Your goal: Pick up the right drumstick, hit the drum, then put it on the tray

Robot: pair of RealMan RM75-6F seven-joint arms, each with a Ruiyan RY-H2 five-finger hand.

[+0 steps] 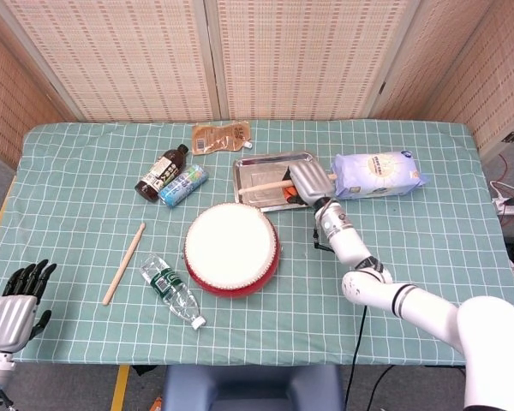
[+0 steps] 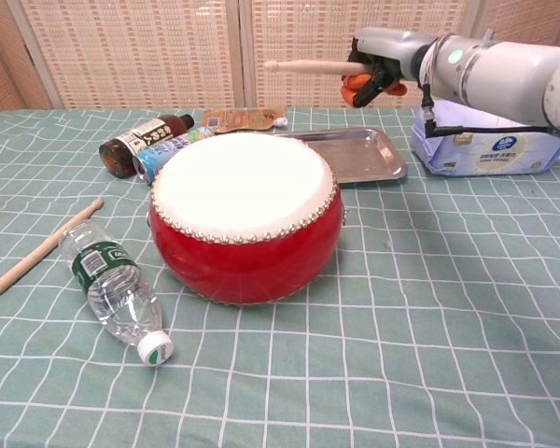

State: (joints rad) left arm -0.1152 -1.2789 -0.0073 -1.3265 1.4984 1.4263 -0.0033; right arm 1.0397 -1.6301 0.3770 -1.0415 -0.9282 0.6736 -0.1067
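My head camera looks steeply down from above the near edge of the table (image 1: 411, 282), taking in the whole green checked cloth, the screen wall behind, and both my arms at the lower corners. My chest camera sits lower, well above table height at the near edge, looking down across it at a slant, so the drum (image 2: 245, 217) looms close. Both views share the drum (image 1: 232, 249), the tray (image 1: 274, 167) behind it, and my right hand (image 2: 378, 63) above the tray (image 2: 359, 154).
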